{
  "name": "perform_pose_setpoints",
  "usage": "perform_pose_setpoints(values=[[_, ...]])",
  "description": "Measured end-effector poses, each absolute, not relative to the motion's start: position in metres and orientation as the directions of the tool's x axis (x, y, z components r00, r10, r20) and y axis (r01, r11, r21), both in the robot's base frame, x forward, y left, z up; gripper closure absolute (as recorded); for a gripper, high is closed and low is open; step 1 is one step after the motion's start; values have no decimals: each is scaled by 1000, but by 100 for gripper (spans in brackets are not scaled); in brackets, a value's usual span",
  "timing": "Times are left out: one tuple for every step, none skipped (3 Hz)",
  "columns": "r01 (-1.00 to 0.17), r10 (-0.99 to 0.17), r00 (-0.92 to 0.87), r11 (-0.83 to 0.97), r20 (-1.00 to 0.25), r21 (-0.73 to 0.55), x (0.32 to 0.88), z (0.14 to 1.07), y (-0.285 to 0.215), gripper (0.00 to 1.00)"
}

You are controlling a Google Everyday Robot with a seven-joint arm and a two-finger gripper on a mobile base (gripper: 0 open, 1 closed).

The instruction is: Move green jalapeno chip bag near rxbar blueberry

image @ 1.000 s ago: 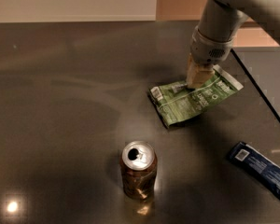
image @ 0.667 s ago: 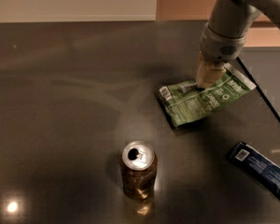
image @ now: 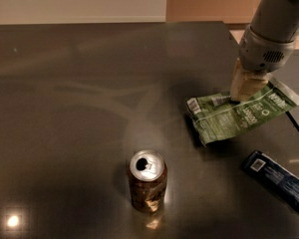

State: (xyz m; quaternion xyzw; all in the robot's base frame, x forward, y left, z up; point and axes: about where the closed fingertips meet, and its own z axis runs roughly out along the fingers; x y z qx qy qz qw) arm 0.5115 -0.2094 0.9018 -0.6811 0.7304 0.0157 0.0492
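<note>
Now jaws grip green jalapeno chip bag (image: 234, 118) near rxbar blueberry (image: 276, 179).

Cream gripper (image: 240, 96) at rt is pinching white-edged green jalapeno chip bag (image: 229, 119), rxbar blueberry (image: 276, 179) showing dk blue, can (image: 147, 183) brown.

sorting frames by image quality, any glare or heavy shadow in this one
Camera view: a small bright light reflection on the dark table at lower left, and the soda can top glints; the green jalapeno chip bag, held at its top edge by the gripper, casts a dark shadow to its lower left; the rxbar blueberry looks dim.
</note>
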Motion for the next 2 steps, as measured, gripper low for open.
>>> perform_pose_setpoints(values=[[-992,-986,-117,121,-118,-30,489,908,-224,100],[-985,-976,-167,170,-143,-13,470,911,-238,83]])
